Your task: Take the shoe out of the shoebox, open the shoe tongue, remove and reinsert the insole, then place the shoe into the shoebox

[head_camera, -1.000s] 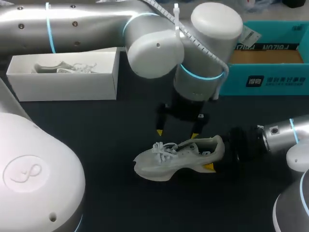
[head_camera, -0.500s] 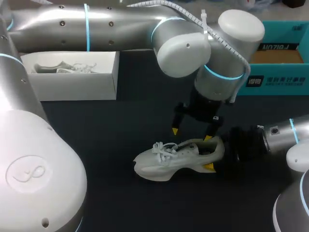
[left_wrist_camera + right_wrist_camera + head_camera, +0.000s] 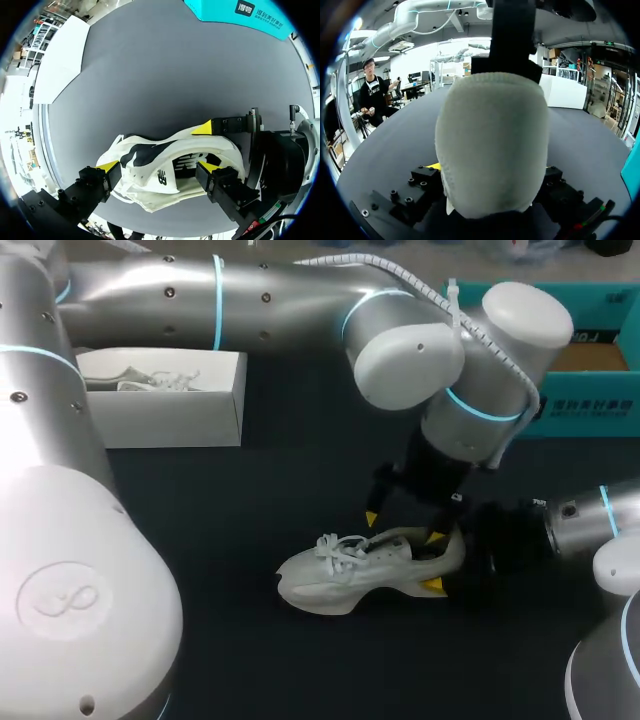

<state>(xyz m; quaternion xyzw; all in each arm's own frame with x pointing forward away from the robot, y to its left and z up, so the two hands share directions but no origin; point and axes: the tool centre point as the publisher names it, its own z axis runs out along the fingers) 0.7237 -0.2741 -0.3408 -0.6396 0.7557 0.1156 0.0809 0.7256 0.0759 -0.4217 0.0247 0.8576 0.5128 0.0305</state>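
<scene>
Notably, white shoebox (image 3: 170, 422) holds a second shoe (image 3: 150, 381) (laces visible).

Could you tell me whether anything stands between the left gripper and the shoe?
Nothing visible does. The left gripper hangs open directly over the shoe, close above its opening; the right gripper grips only the heel, off to the side.

Head view: even overhead light, dark matte table (image 3: 230, 500) soaks it up, no glare there; soft highlights along silver left arm (image 3: 280, 290); white shoe (image 3: 340, 580) bright, faint shadow beneath sole
Left wrist view: table mid-grey, evenly lit; room beyond blown out bright at one side; table edge bows near black rim
Right wrist view: shoe heel close, soft-focused, shaded underneath; ceiling strip lights glare behind
</scene>
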